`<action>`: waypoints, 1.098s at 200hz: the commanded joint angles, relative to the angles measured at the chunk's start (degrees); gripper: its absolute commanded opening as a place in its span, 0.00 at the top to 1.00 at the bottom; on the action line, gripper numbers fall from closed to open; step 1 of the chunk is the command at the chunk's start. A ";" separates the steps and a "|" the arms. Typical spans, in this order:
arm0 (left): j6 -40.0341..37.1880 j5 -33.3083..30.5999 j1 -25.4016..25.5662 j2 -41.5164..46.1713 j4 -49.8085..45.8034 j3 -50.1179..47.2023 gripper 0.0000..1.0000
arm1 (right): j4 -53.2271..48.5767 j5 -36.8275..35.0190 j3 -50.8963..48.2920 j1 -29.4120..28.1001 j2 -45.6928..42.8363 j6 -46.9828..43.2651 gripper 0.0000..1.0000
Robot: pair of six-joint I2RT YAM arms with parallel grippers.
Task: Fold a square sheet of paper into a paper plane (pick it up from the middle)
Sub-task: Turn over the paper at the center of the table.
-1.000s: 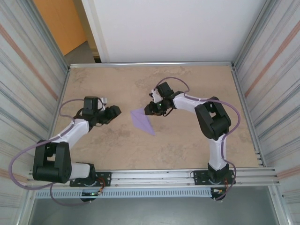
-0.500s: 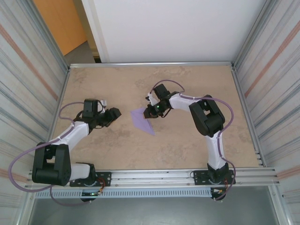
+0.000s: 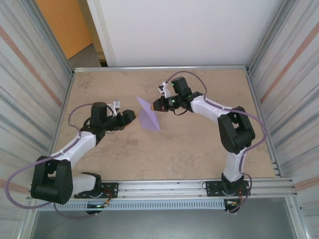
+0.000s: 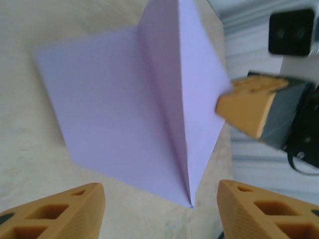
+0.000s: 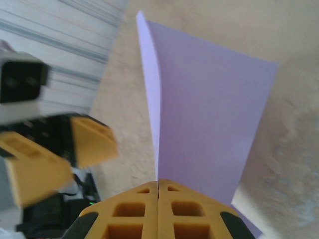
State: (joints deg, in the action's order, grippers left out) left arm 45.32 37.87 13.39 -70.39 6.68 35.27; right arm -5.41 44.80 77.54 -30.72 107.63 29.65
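The square sheet of paper (image 3: pixel 148 113), creased down its middle, is at the middle of the desk (image 3: pixel 199 149), one corner clenched in my right tool (image 3: pixel 157 104). My left tool (image 3: pixel 131 115) waits just beside its opposite edge, fingers spread.

The sheet of paper (image 3: pixel 148 119) is found near the middle of the counter (image 3: pixel 199 149), slightly left of centre, between the two grippers. The left gripper (image 3: pixel 130 115) is placed just beside it on the left, apart from it, with its fingers spread toward the sheet. The right gripper (image 3: pixel 155 104) is set at the sheet's far right corner, where a raised flap is pinched. The rest is hanging in the air, not lying flat on the counter.
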 commanded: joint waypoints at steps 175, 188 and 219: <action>6.03 8.17 6.83 -7.26 23.74 4.19 0.71 | 18.29 8.85 -6.06 1.97 -5.50 19.40 0.95; 5.83 7.85 6.84 -7.30 23.40 4.20 0.74 | 18.21 8.73 -6.17 2.06 -5.50 19.39 0.94; 5.82 7.44 6.86 -7.60 23.30 4.20 0.83 | 18.11 8.78 -6.17 2.05 -5.52 19.42 0.92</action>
State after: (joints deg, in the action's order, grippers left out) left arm 51.72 44.99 19.90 -78.96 28.82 39.27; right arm 11.97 52.75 71.77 -29.10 104.16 48.03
